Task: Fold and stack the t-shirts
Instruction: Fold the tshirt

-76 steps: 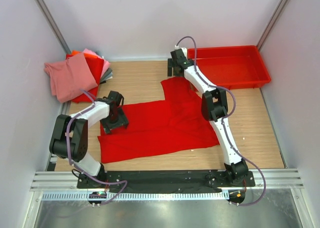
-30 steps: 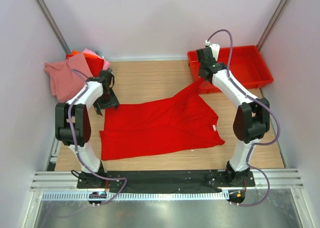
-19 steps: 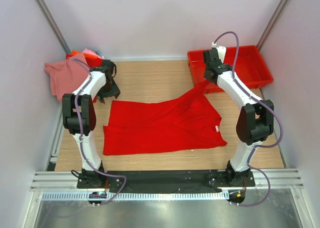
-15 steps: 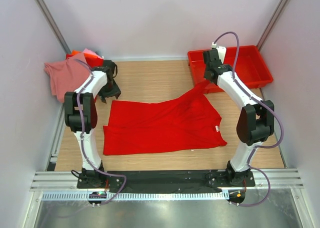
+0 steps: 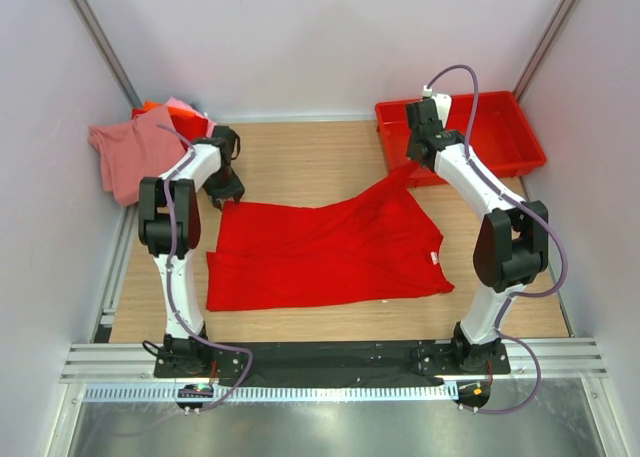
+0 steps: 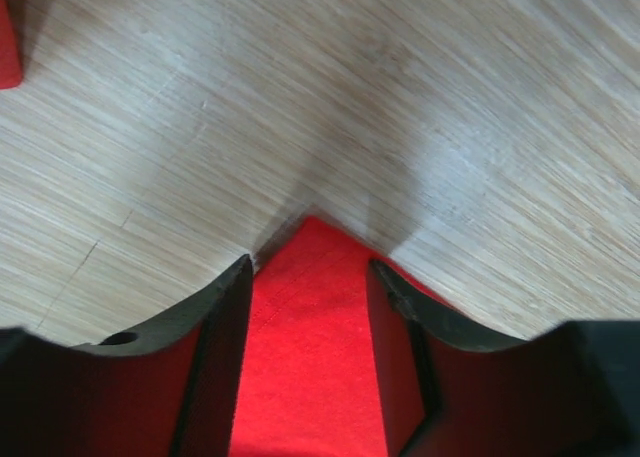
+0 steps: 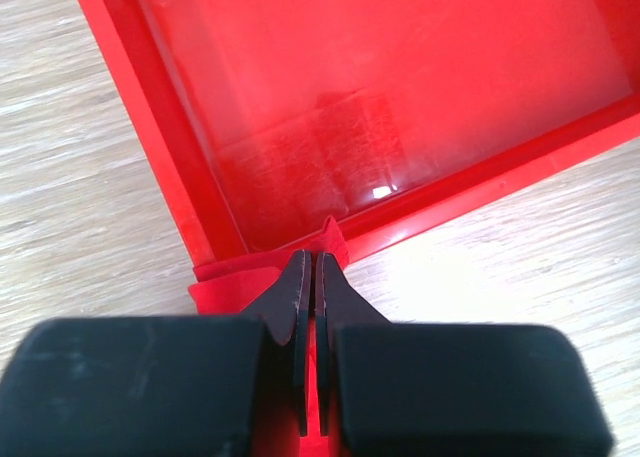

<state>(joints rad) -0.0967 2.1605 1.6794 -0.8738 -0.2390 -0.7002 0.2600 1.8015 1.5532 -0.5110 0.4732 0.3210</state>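
A red t-shirt (image 5: 320, 252) lies spread across the middle of the wooden worktop (image 5: 300, 162), mostly flat but creased, with its near edge running roughly parallel to the arm bases. Its far right part rises off the surface in a taut ridge to the right claw (image 5: 413, 163), which is closed tight on a fold of the cloth. In the right wrist view the two fingers press together with red fabric pinched between them, just above the near left corner of the red tray (image 7: 400, 97). The tray sits at the far right of the worktop. The left arm reaches out to the far left corner of the shirt, where the left claw (image 6: 310, 269) points down at the worktop. Its jaws stand partly apart, one on either side of the pointed cloth corner, which lies flat on the wood between them. Whether the fingers (image 6: 222, 307) touch the fabric cannot be told. In the far left corner, against the wall, sits a pile of other t-shirts (image 5: 190, 127) in red and orange, with a dusty pink t-shirt (image 5: 135, 152) draped loosely on top, near the left claw but apart from it.
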